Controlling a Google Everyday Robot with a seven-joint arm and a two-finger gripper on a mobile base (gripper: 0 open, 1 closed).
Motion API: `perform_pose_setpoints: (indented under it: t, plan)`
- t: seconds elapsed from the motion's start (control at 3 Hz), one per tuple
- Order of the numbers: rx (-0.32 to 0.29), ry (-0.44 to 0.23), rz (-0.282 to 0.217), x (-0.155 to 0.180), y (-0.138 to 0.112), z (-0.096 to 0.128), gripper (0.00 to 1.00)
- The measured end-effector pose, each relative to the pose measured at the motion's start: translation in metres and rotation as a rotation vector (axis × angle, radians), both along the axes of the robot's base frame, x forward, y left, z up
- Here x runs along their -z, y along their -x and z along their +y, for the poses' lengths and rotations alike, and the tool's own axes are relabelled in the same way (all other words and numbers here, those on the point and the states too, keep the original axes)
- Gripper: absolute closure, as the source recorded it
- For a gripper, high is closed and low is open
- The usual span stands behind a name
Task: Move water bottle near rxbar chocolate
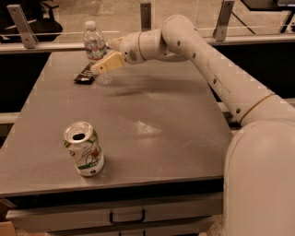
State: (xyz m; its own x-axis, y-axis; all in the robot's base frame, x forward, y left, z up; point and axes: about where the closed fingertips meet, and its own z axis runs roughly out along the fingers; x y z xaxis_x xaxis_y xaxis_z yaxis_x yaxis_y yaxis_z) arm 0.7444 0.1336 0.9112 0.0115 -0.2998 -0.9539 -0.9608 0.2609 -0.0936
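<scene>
The water bottle, clear with a white cap and a white-and-red label, stands slightly tilted at the far left of the table. Its base is right beside the rxbar chocolate, a flat dark wrapper lying on the table. My gripper reaches in from the right and is open at the lower part of the bottle. One beige finger crosses in front of the bottle; the other is visible to the right of it.
A white-green soda can with an open top stands near the front left of the grey table. My white arm spans the right side. A railing with posts runs behind the table's far edge.
</scene>
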Motion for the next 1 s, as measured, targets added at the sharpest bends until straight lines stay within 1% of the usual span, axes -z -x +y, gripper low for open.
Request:
perform_pose_setpoints:
  t: [0.33, 0.67, 1.0]
  plan:
    - [0.003, 0.001, 0.001, 0.000, -0.001, -0.001, 0.00]
    - [0.091, -0.001, -0.019, -0.010, -0.003, -0.047, 0.00]
    - [0.274, -0.006, -0.115, -0.059, 0.001, -0.144, 0.00]
